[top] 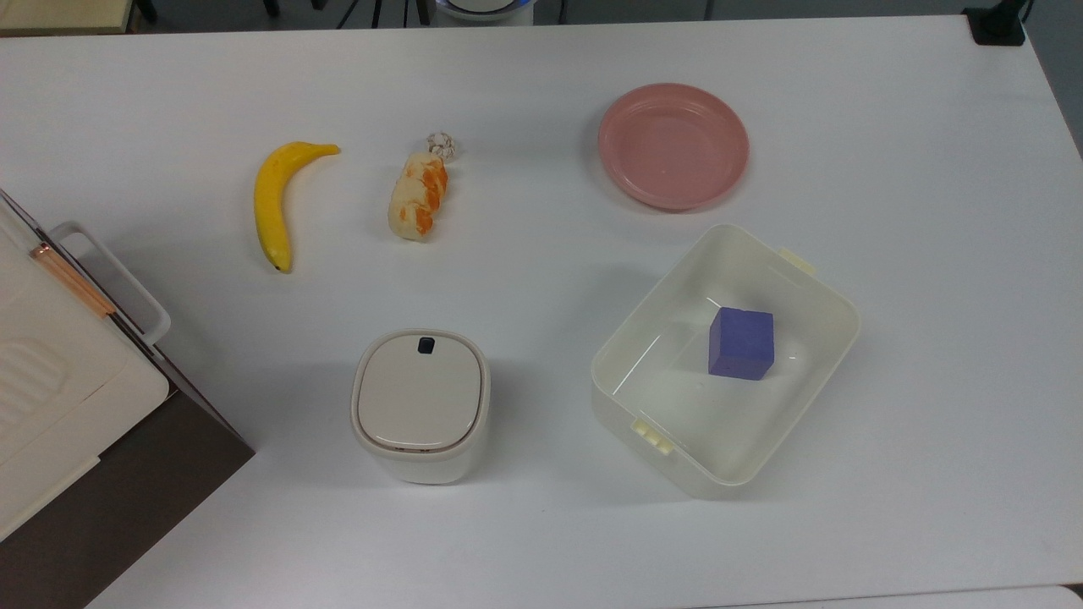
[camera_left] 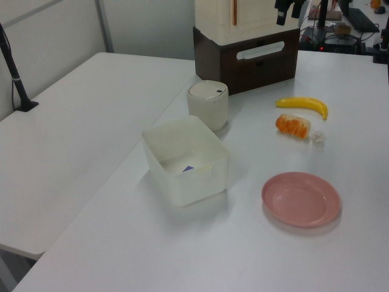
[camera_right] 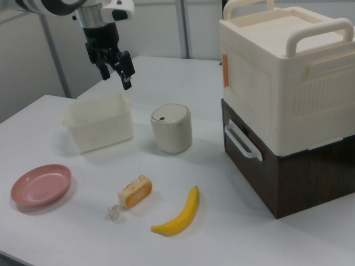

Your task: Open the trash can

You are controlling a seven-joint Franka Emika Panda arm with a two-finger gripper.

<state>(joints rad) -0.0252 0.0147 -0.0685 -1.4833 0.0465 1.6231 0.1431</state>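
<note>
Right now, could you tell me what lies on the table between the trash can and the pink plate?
In the top view, nothing: bare white table separates the trash can from the pink plate; the cream tub sits just beside that line.

Cream-white trash can [top: 420, 408] with beige lid and black button [top: 426, 344], yellow banana [top: 276, 200], pink plate [top: 673, 145], purple cube [top: 742, 342], cream tub [top: 812, 296], white table [top: 541, 85].
</note>
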